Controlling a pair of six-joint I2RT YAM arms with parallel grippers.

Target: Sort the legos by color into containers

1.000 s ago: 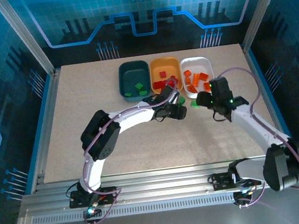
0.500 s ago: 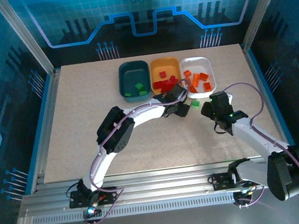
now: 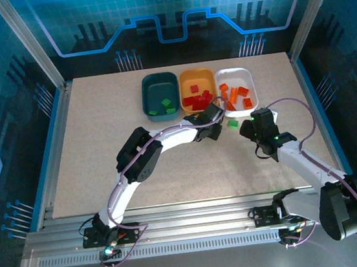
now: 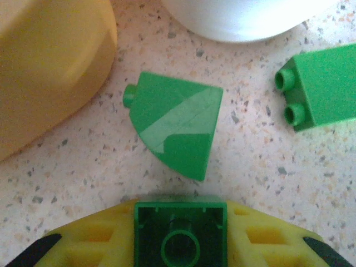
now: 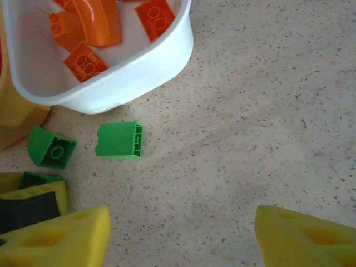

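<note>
Left pincer [image 4: 181, 222] narrower than before, tight on green brick [image 4: 181, 238], hollow side camera-ward; right pincer [image 5: 181, 233] apart.

The left arm [image 3: 137, 164] rises from its base to a raised dark elbow, bends sharply there and runs its white forearm forward and to the right with the wrist tipped downward. At its end the left gripper [image 3: 215, 128] has its yellow plastic fingers [image 4: 89, 245] pressed against two opposite sides of a small green square plastic brick [image 4: 180, 231], which sits right between the fingertips with its hollow underside facing back toward the wrist. The right arm [image 3: 305, 160] reaches forward and to the left in a lower sweep, its black wrist [image 3: 265, 126] angled down, and the right gripper [image 5: 182, 228] has its jaws standing wide apart.
</note>
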